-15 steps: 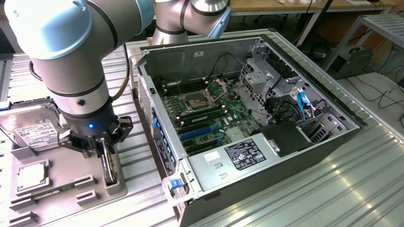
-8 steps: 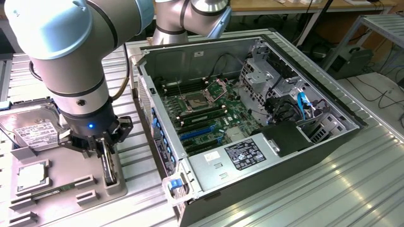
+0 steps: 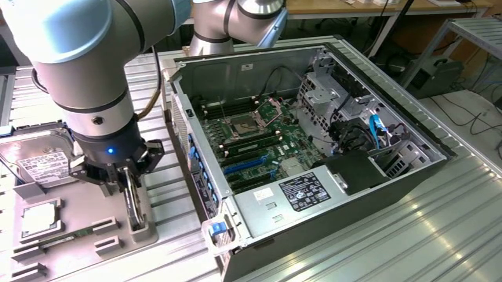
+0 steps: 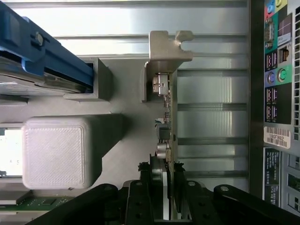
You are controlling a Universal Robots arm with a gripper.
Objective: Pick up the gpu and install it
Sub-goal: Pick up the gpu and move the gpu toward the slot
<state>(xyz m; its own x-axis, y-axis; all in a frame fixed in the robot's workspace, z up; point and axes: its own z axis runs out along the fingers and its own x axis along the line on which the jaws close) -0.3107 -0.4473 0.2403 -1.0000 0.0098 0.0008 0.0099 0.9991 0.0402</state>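
**Hand [image 3: 129,191] clamped on gpu [image 3: 136,207]**

Pinched the gpu across its two flat faces, standing on edge. Held at the grey tray [image 3: 86,226] on the bench [image 3: 392,235], just beside the open computer case [image 3: 235,73], silver bracket [image 4: 165,49] pointing away from the fingers.

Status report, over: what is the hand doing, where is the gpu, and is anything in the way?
Hand shut on the gpu. It stands on edge at the grey tray, beside the open computer case. Nothing between it and the case.
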